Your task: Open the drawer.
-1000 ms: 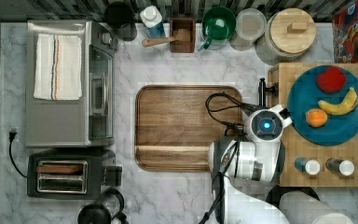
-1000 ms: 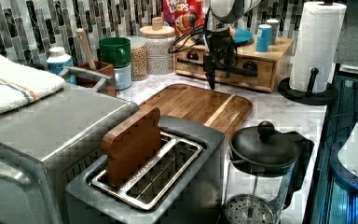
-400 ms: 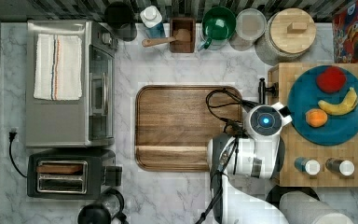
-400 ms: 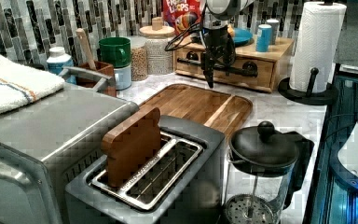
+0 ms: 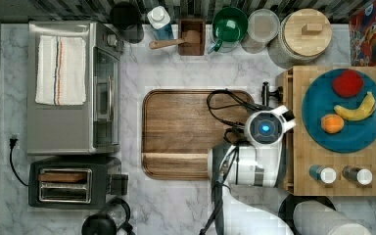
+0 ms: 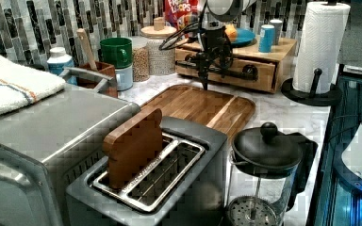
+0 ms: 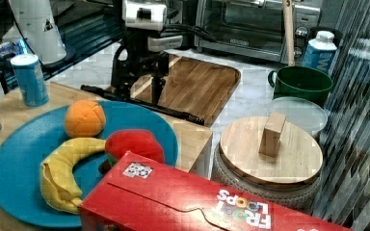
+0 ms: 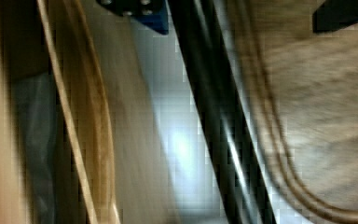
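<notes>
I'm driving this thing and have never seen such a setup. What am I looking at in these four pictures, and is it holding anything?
The white machine is a single robot arm on a marble kitchen counter. One camera looks straight down, two look from either side, and the fourth rides on the wrist, right above the tool.

On the counter are a dark wooden cutting board, a toaster, a toaster oven and a light-wood box carrying a blue plate of toy fruit. The box's front is the drawer, with a long black handle.

The tool hangs at that handle. In the wrist view the bar runs between its two fingers, which stand apart. It holds nothing yet.
</notes>
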Controlling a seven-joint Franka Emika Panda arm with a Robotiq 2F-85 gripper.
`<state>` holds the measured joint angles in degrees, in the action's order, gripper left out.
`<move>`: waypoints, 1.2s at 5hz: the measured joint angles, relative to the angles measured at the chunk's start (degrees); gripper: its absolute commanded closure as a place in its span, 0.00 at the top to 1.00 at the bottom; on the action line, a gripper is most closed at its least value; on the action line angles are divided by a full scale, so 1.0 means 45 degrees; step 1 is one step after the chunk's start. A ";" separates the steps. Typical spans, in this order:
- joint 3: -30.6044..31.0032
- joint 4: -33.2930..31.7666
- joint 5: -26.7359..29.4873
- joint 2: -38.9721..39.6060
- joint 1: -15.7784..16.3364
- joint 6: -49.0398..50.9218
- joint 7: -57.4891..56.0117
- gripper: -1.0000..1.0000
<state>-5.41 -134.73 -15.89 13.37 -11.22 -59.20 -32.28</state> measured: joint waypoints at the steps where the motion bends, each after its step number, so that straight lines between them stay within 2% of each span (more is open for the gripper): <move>1: 0.0231 -0.0224 -0.0811 -0.0141 0.0519 0.0000 0.1343 1.00; 3: 0.1201 -0.0597 -0.0852 -0.0359 0.1548 0.0087 0.2524 1.00; 4: 0.1776 -0.0696 -0.0786 -0.0415 0.1800 0.0099 0.2711 1.00; 6: 0.2275 -0.0696 0.0037 -0.0465 0.1768 0.0099 0.2695 1.00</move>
<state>4.83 -137.87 -15.72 11.27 -3.26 -58.75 -20.16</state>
